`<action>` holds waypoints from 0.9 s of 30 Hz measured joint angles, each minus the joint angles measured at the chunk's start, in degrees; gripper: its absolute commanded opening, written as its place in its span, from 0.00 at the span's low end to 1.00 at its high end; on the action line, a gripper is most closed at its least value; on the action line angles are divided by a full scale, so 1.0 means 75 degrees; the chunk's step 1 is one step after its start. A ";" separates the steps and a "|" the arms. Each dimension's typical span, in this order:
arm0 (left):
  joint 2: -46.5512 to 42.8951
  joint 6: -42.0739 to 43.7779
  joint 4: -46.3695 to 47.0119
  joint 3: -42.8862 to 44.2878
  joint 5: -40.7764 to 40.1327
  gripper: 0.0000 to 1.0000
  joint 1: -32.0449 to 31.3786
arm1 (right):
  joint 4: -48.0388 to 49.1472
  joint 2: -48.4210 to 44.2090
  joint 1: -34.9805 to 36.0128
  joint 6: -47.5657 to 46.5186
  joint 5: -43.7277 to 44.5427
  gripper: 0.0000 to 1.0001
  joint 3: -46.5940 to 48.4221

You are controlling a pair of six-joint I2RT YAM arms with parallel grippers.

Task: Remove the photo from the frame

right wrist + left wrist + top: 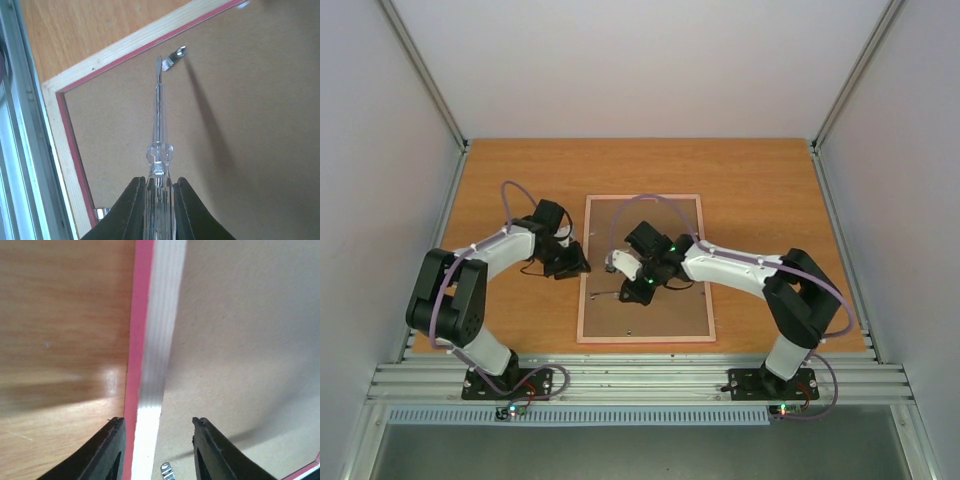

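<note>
The frame (645,330) lies face down on the table, its brown back board up with a pale pink rim around it. The photo is hidden beneath the board. My left gripper (582,262) sits at the frame's left edge. Its jaws are open (159,427) and straddle the rim (155,340) without pressing it. My right gripper (638,288) hovers over the board, shut (159,187) on a clear-handled screwdriver (158,125). The screwdriver's blade tip meets a small metal tab (175,54) near the rim.
The wooden table (520,170) surrounds the frame on all sides. An aluminium rail (640,380) runs along the near edge and shows close beside the frame corner (20,150). The metal tab (167,471) at the screwdriver's tip shows between the left fingers. Grey walls enclose the cell.
</note>
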 measured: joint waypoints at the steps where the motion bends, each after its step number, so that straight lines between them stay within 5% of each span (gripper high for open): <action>1: 0.0000 -0.0017 -0.0020 0.0093 -0.0017 0.42 0.0003 | 0.0064 -0.0154 -0.0108 0.0067 -0.0058 0.01 -0.0087; 13: 0.1037 0.0090 -0.0662 0.1982 -0.0612 0.58 0.0000 | 0.1437 -0.1684 -0.1693 0.0941 0.0067 0.01 -0.1373; 27: 0.2305 0.0609 -0.1329 0.3177 -0.1524 0.47 0.0000 | 0.2186 -0.1836 -0.1845 0.1239 0.0382 0.01 -0.1539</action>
